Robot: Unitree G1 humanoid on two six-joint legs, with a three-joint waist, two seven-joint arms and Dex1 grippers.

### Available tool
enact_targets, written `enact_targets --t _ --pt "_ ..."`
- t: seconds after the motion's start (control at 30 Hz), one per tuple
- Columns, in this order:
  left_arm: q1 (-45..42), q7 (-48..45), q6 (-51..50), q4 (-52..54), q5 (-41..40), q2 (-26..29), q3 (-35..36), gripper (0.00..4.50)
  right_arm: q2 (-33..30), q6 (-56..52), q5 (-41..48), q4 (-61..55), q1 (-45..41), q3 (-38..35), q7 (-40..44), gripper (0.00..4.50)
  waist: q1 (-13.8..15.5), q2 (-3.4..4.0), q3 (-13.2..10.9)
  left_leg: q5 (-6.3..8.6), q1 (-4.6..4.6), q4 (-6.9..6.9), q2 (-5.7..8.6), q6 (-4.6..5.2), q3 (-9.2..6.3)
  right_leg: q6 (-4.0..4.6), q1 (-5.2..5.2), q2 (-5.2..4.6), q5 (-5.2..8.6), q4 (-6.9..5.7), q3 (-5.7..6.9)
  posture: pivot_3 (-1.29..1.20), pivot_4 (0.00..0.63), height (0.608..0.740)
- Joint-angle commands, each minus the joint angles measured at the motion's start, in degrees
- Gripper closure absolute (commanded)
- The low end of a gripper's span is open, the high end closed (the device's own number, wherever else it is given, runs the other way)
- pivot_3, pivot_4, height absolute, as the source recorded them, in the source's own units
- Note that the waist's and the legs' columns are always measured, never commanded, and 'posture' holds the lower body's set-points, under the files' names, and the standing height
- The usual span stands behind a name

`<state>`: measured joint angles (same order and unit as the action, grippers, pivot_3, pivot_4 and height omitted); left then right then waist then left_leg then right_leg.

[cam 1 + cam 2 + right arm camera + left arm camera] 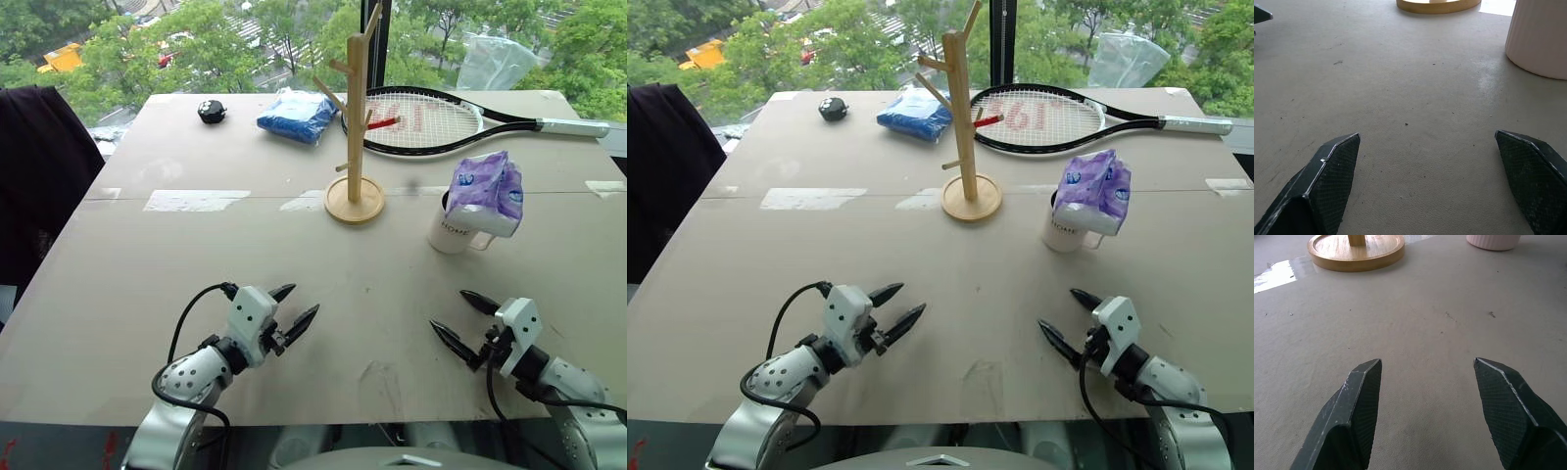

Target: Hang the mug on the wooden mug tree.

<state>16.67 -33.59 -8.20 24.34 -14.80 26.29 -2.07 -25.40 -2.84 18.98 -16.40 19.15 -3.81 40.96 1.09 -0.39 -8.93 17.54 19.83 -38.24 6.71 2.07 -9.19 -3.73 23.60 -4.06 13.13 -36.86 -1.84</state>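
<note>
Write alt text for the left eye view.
Two open grippers, left and right, hover over a beige table. Beyond them a wooden mug tree stands upright; to its right a white mug has a purple tissue pack on it.

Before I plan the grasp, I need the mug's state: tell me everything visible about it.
The mug is small, white and ceramic-looking, with dark lettering on its side and a loop handle facing the racket's grip side. It stands upright on the table, beside the wooden mug tree. A purple-and-white tissue pack sits on its mouth, hiding the inside.
</note>
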Motion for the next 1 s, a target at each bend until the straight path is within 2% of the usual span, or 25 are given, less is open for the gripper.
enact_targets --t 0.03,0.47,0.67,0.77,0.83,1.0 --pt "0.8 -1.3 -0.3 2.3 -0.9 0.5 -0.3 1.47 -0.5 0.9 0.5 0.8 -0.2 -1.4 0.3 0.0 0.0 0.0 0.0 0.0 0.0 0.0 0.0 0.0 0.0 0.0 0.0 0.0 0.0 0.0 0.0 0.0 0.15 0.74" --pt "1.2 -4.0 0.1 1.0 -2.3 0.5 -0.1 1.47 -1.0 1.8 1.4 1.9 -0.6 -2.1 0.9 0.0 -0.1 0.0 0.0 0.04 0.0 0.0 -0.01 0.07 -0.01 0.0 0.0 0.0 0.0 0.01 -0.04 0.0 0.15 0.74" --pt "0.7 -4.3 0.8 0.3 -2.9 -0.1 0.3 1.47 -2.6 -2.1 4.1 0.0 0.4 -2.1 2.4 0.0 -0.1 0.0 0.0 0.04 0.01 0.01 -0.01 0.07 -0.01 0.0 0.0 0.0 0.0 0.01 -0.08 0.0 0.15 0.74" --pt "0.3 -5.1 1.7 0.1 -3.9 -0.3 0.7 0.81 -3.0 -2.6 4.1 -0.5 0.5 -2.4 2.2 0.0 0.0 0.0 0.0 0.06 0.01 0.01 -0.01 0.1 -0.02 0.0 0.0 0.0 0.0 0.02 -0.07 0.0 0.15 0.74" --pt "0.0 -5.7 2.1 0.0 -4.1 -0.1 0.9 0.12 -2.7 -2.2 4.2 -0.7 0.3 -3.0 1.6 0.0 0.0 0.0 0.0 0.05 0.02 0.01 -0.01 0.09 -0.04 0.0 0.0 -0.01 0.0 0.02 -0.05 0.0 0.15 0.74" --pt "-1.6 -4.7 3.8 -1.1 -1.4 0.1 0.7 0.12 -2.7 -1.6 5.2 -1.2 -0.1 -5.6 0.4 0.0 0.0 0.01 0.0 0.05 0.03 0.02 0.0 0.08 -0.01 0.0 0.01 -0.01 0.0 0.03 -0.08 0.0 0.15 0.74"
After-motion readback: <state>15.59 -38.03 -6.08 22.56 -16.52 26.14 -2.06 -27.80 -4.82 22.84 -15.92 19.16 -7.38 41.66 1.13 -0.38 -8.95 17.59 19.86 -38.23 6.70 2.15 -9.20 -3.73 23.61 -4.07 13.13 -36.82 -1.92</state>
